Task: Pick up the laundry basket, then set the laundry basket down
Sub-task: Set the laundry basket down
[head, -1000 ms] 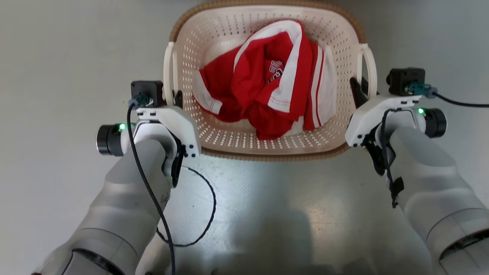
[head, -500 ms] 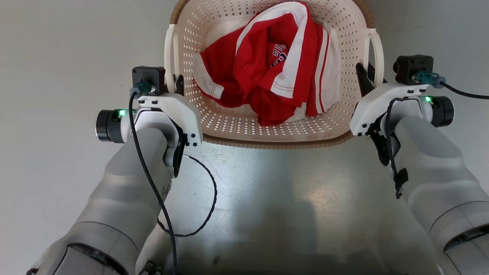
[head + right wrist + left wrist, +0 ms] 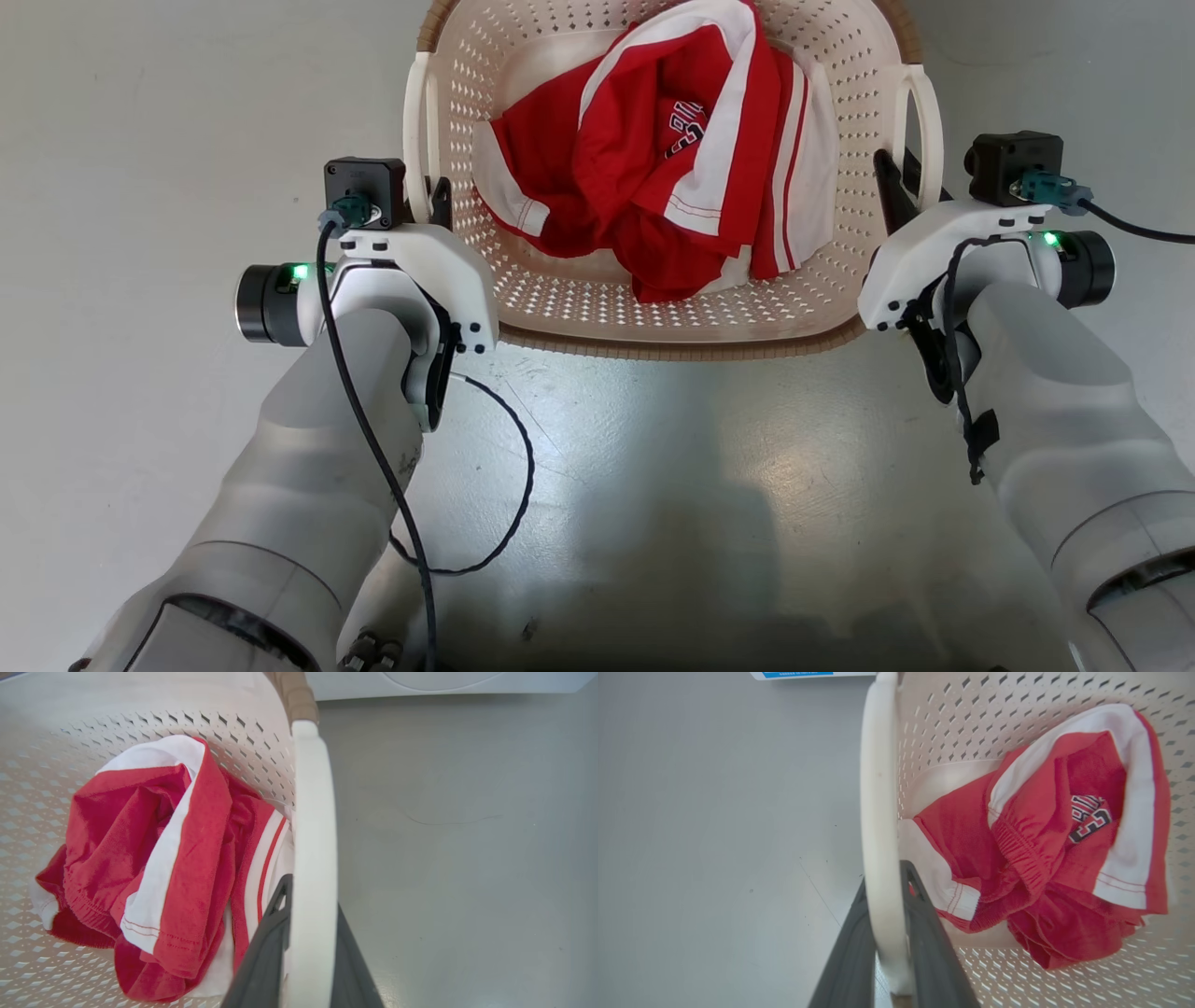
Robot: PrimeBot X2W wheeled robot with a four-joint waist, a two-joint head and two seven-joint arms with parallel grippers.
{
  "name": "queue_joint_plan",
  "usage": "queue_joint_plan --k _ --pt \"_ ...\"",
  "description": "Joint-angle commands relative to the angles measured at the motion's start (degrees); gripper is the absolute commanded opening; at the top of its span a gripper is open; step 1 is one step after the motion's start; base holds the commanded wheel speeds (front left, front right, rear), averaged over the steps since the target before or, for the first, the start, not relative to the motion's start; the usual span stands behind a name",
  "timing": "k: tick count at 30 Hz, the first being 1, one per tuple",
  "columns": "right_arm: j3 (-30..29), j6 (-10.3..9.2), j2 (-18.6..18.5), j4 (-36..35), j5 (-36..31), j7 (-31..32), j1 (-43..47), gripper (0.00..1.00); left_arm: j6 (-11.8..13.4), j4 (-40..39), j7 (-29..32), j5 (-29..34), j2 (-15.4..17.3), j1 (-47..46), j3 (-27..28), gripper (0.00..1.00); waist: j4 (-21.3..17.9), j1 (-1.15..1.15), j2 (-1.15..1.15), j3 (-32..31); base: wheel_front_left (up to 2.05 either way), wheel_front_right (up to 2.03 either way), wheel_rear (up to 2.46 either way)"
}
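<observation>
the floor (image 3: 653, 485) is smooth, glossy grey, with a soft glare and the robot's own shadow in the middle of the head view and a few fine scratches. at the top of the right wrist view the lower edge of a white appliance (image 3: 444, 681) stands on the floor beyond the basket. the top of the left wrist view shows a white edge with a blue label (image 3: 798, 674).

the laundry basket (image 3: 579, 308) sits straight ahead between the two forearms. i cannot tell whether it touches the floor. a crumpled red and white sports garment (image 3: 653, 177) with dark lettering lies inside it.

the left gripper (image 3: 885, 877) pinches the basket's white left handle (image 3: 878, 788), one dark finger on each side of the loop. the right gripper (image 3: 312, 896) clamps the white right handle (image 3: 313, 812) the same way.

a black cable (image 3: 504, 504) loops loose from the left wrist over the floor, just short of the basket's brown woven rim (image 3: 672, 353). nothing else lies near the basket.
</observation>
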Motion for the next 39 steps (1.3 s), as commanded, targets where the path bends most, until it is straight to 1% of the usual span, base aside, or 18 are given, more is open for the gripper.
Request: queue_joint_plan --k 1,2,3,4,5,6,7,16,22,26,30,33,39 --pt "0.8 0.44 1.6 -0.6 -1.0 -0.9 1.4 0.27 0.3 -0.1 -0.6 0.5 1.8 0.0 1.2 0.22 0.0 0.00 0.00 0.0 0.00 0.00 0.00" --pt "0.7 0.44 1.6 -0.6 -1.0 -0.9 1.4 0.34 0.4 -0.1 -0.6 0.5 1.8 -0.1 1.4 0.42 0.0 0.00 0.00 -0.1 0.00 0.00 0.00" --pt "0.7 0.44 1.6 -0.6 -1.1 -0.9 1.4 0.39 0.5 0.0 -0.6 0.6 1.7 -0.1 1.6 0.50 0.0 0.00 0.00 -0.1 0.00 0.00 0.00" --pt "0.6 0.44 1.6 -0.6 -1.2 -1.0 1.3 0.50 0.5 0.1 -0.6 0.7 1.7 0.0 1.8 0.67 0.0 0.00 0.00 -0.1 0.00 0.00 0.00" --pt "0.6 0.44 1.6 -0.6 -1.2 -1.0 1.3 0.80 0.5 0.3 -0.6 0.7 1.7 0.0 2.0 0.76 0.0 0.00 0.00 -0.2 0.00 0.00 0.00" --pt "0.5 0.44 1.6 -0.6 -1.2 -1.0 1.3 1.00 0.5 0.4 -0.6 0.7 1.6 0.1 2.2 0.89 0.0 0.00 0.00 -0.2 0.00 0.00 0.00" --pt "0.5 0.44 1.6 -0.6 -1.2 -1.0 1.3 1.00 0.6 0.5 -0.6 0.8 1.6 0.1 2.3 1.00 0.0 0.00 0.00 -0.3 0.00 0.00 0.00" --pt "0.4 0.44 1.6 -0.6 -0.6 -1.1 2.1 1.00 0.7 0.0 -0.6 1.8 1.6 1.2 4.4 1.00 -0.4 0.00 0.00 -2.3 0.00 0.00 0.00" --pt "0.2 0.44 1.6 -2.0 0.1 -1.2 3.0 1.00 0.6 -2.6 -0.6 3.8 2.7 3.0 6.1 1.00 -1.2 0.00 0.00 -5.3 0.00 0.00 0.00" --pt "-0.2 0.44 1.6 -5.2 0.4 -1.2 5.1 1.00 0.7 -6.1 -0.6 5.8 3.6 5.3 8.0 1.00 -1.9 0.00 0.00 -8.4 0.00 0.00 0.00" --pt "-1.5 0.44 1.6 -9.4 -2.3 -1.2 7.9 1.00 1.0 -10.6 -0.6 8.7 4.5 9.0 10.2 1.00 -2.5 0.00 0.00 -12.2 0.00 0.00 0.00" --pt "-3.5 0.44 1.6 -13.7 -4.0 -1.2 11.3 1.00 1.2 -14.5 -0.6 11.4 5.0 12.5 12.0 1.00 -2.7 0.00 0.00 -15.7 0.00 0.00 0.00" --pt "-5.7 0.44 1.6 -22.8 -2.9 -1.2 20.1 1.00 1.7 -24.2 -0.6 16.8 5.2 22.1 17.1 1.00 -3.2 0.00 0.00 -24.1 0.00 0.00 0.00"
